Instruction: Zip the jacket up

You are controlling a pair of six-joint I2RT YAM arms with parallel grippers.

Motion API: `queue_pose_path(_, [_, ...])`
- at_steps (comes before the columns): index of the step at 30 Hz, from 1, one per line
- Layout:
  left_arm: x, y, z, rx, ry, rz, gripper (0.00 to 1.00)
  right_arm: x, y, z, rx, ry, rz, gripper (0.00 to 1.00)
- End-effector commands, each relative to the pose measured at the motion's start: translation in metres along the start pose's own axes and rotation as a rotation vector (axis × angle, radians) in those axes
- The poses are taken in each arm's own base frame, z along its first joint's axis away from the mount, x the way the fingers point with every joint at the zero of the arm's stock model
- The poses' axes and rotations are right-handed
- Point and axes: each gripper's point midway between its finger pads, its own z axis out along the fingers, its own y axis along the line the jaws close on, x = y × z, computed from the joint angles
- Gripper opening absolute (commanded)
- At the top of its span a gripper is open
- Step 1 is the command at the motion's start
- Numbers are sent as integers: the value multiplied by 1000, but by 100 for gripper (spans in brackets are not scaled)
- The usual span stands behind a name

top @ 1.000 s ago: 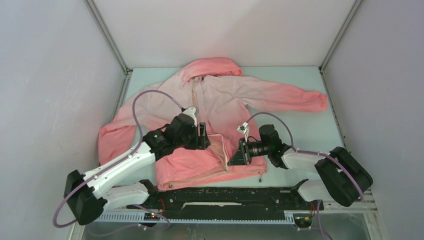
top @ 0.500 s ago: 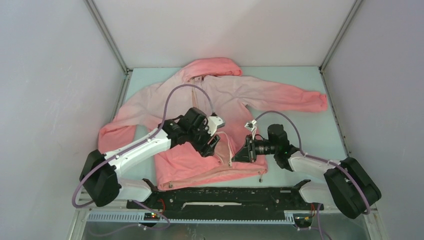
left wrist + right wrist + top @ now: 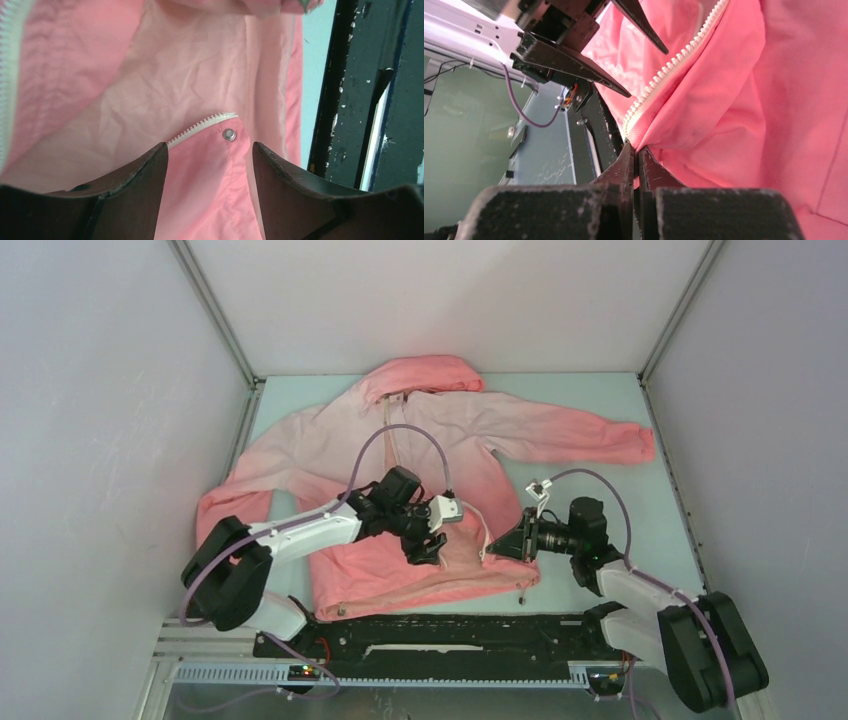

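The pink jacket [image 3: 450, 430] lies spread on the table, hood at the far side, its front open near the hem. My left gripper [image 3: 432, 545] hovers open over the left front panel. In the left wrist view, the left gripper [image 3: 210, 147] frames coral fabric, with the white zipper [image 3: 200, 125] end and a metal snap [image 3: 229, 134] just beyond the fingertips. My right gripper [image 3: 492, 552] is shut on the right front edge. In the right wrist view, the right gripper [image 3: 636, 147] pinches the jacket [image 3: 734, 100] at the lower end of the zipper teeth [image 3: 674, 62].
A black rail [image 3: 450, 625] runs along the near edge just past the hem, and shows as the dark rail [image 3: 350, 90] in the left wrist view. Grey walls enclose the table on three sides. Purple cables [image 3: 400, 435] arch over the jacket.
My left arm has swung right and nearer, from mid-chest down to the hem by the zipper end. My right gripper has drawn the right front edge to the right, still shut on it.
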Motion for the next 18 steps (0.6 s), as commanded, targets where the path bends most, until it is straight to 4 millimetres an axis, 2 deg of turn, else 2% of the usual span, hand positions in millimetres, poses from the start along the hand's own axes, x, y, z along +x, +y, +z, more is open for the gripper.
queue_pose_path(1, [-3, 14, 9, -22, -21, 64, 65, -16, 1, -10, 13, -85, -41, 0])
queue_pose_path(7, [19, 26, 24, 3, 99, -2, 58, -16, 2, -10, 1, -86, -41, 0])
queue_pose_path(18, [27, 35, 33, -112, 126, -44, 64, -18, 5, -11, -6, -93, -55, 0])
